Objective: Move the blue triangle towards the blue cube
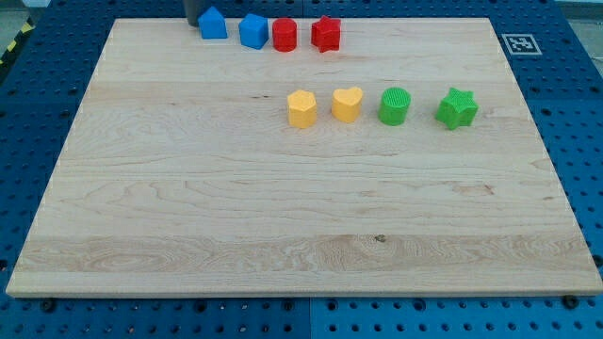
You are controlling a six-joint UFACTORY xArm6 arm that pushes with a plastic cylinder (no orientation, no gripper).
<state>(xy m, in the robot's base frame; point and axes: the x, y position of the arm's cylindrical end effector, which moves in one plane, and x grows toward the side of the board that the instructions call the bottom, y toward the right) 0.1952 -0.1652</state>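
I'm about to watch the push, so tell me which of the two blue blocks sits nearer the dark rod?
The blue triangle, the leftmost block in the top row. It sits right beside the rod's end, my tip, while the blue cube lies farther right.

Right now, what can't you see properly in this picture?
- My tip: in the camera view only a dark stub shows at the view's top edge, just left of the blue triangle. The frame cuts off the rod above, and the triangle may hide its very end.
- Touching or not: I cannot tell whether the stub touches the triangle.
- Blue triangle and blue cube: close together, with a small gap.
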